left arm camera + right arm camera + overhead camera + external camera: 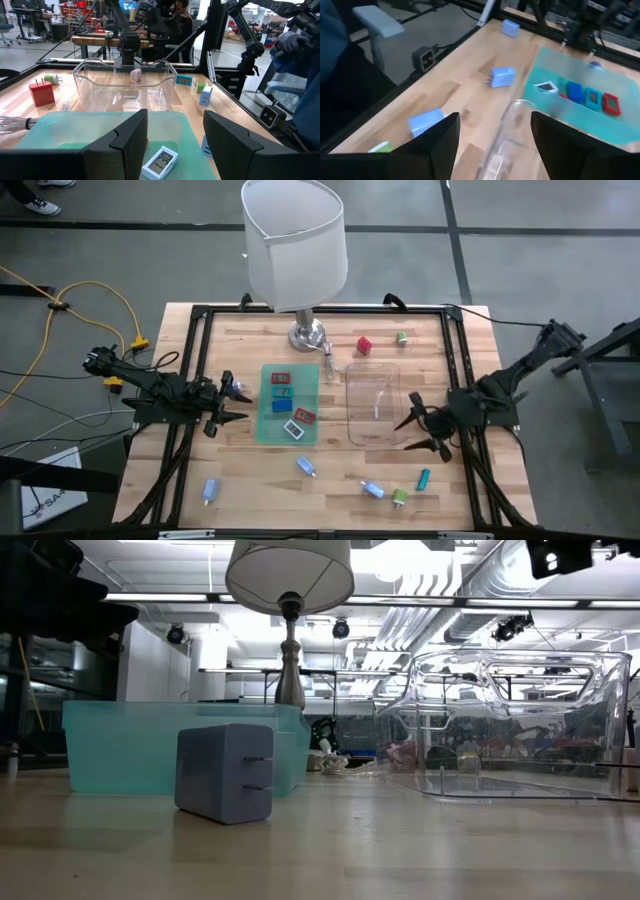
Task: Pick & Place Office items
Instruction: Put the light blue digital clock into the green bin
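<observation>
Office items are seen scattered over the wooden table (250, 470): flat rectangles in red (280, 377), teal (282, 391), blue (281, 406) plus a red one (305, 417) and a white-faced one (292, 428) are laid in the green bin (265, 430), w/ a chunky red cube (364, 345) and green piece (401, 338) at approx 1 o'clock from the clear tray (373, 402). Light-blue pieces (306, 467) are spread at 6 o'clock near the front edge, plus a teal digital clock. Left gripper (240, 402) is parked at the bin's 9 o'clock, right gripper (412, 430) at the tray's 4 o'clock, both spread apart w/ nothing held.
</observation>
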You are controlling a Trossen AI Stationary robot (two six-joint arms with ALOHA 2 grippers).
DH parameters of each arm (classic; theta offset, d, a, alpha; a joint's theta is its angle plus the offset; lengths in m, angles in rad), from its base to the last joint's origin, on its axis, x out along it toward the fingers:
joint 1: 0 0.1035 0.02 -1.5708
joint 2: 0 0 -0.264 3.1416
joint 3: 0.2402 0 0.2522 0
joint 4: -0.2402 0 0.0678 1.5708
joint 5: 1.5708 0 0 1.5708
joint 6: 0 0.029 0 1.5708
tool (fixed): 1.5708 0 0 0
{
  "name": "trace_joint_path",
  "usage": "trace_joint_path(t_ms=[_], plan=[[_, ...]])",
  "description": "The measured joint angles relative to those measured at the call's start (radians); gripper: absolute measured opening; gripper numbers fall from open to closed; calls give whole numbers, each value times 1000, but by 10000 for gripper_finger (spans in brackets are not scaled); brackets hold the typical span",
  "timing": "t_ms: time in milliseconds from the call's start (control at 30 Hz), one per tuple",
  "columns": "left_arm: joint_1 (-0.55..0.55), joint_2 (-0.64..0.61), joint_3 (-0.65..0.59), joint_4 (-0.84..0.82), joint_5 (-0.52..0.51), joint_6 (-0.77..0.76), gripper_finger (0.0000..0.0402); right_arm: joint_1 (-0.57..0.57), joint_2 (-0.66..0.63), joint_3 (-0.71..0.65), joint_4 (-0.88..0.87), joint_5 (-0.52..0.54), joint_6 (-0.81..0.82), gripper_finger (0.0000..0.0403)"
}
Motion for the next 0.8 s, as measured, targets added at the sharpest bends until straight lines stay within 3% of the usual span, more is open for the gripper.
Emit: trace_joint_path(t_ms=[200, 533, 800], plan=[[0, 0, 0, 0, 0, 0, 186, 85, 9, 4, 29, -1, 5, 232], [0, 0, 0, 0, 0, 0, 186, 162, 145, 71, 9, -184, -27, 232], [0, 0, 0, 0, 0, 0, 186, 214, 261, 71, 4, -209, -27, 232]])
